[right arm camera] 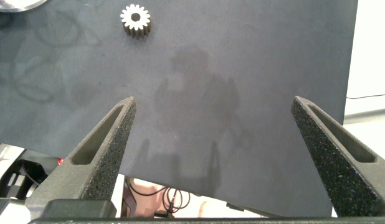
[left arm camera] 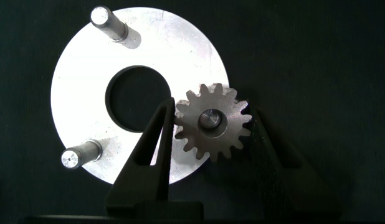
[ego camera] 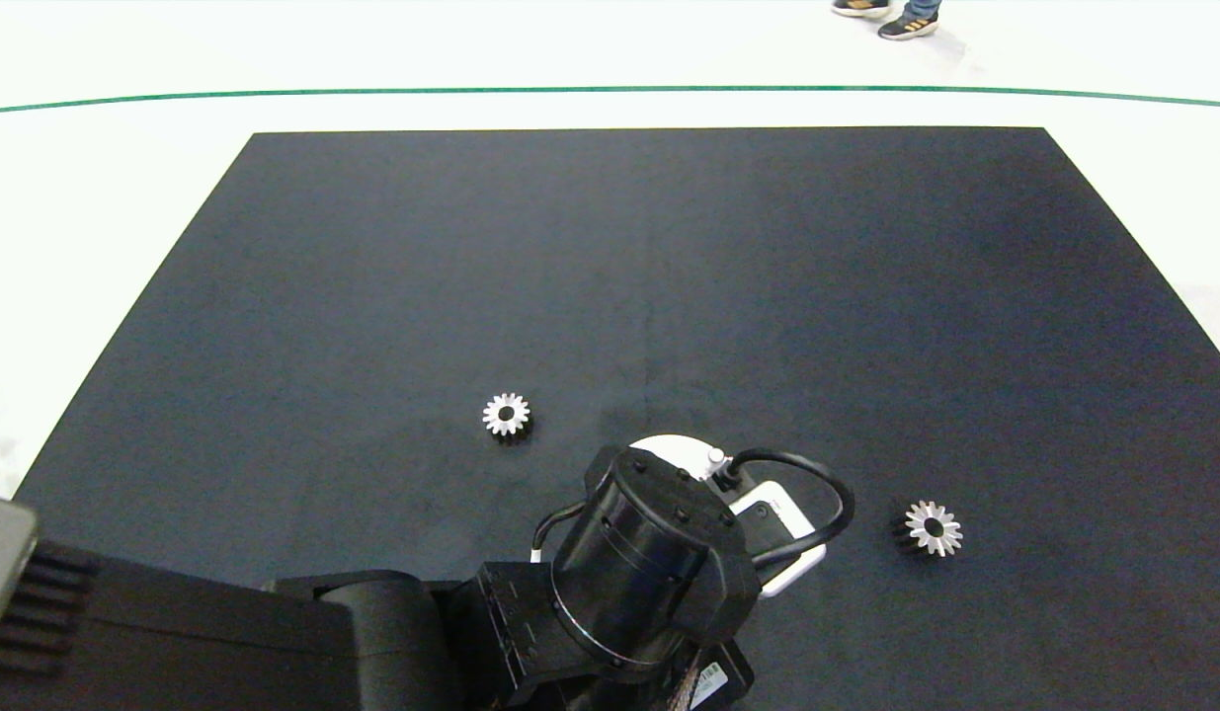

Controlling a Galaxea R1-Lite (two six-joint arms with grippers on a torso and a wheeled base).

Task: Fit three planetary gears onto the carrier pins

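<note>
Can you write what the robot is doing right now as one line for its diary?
left gripper: around gear on pin, white disc | free pins: two | loose gears on mat: two | right gripper: open, idle

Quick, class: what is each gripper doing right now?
Left gripper: over the white disc, fingers around a gear on a pin.
Right gripper: open, empty.

A black mat (ego camera: 669, 276), a green floor line (ego camera: 372, 95), 2 shoes (ego camera: 891, 18).
</note>
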